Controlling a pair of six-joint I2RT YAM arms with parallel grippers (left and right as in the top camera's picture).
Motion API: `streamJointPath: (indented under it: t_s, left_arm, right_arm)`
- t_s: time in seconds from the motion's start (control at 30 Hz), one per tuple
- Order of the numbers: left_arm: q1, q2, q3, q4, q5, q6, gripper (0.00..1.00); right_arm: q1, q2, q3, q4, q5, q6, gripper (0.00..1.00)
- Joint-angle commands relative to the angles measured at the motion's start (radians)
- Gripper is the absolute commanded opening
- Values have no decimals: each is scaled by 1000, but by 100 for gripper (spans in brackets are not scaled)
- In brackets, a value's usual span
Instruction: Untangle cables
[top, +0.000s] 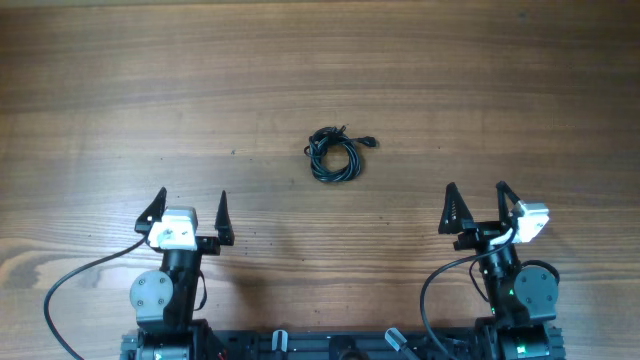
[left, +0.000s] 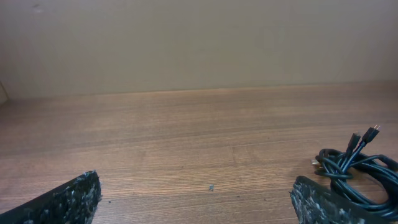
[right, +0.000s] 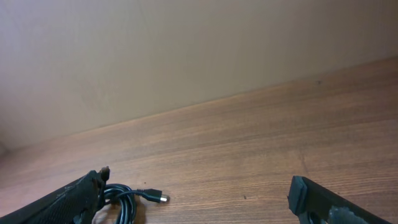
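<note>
— How far along is the untangling?
— Not begun. The thin black cables (top: 335, 157) lie in one small coil mid-way across the brown wooden desk (top: 300, 60). Both the left fingers (top: 153, 210) and right fingers (top: 449, 212) stand spread, empty, well apart from it.

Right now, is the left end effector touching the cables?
Apart. The overhead view shows a stretch of table between the left end effector and the cables.
</note>
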Motion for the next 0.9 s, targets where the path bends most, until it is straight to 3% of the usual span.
streamJointPath:
  t_s: [0.0, 0.87]
  left_arm:
    - [3, -9, -10, 0, -14, -14, 100]
    - [3, -9, -10, 4, -25, 6, 100]
  right_arm:
    - [-7, -2, 0, 2, -9, 5, 100]
    - [-7, -2, 0, 2, -8, 4, 100]
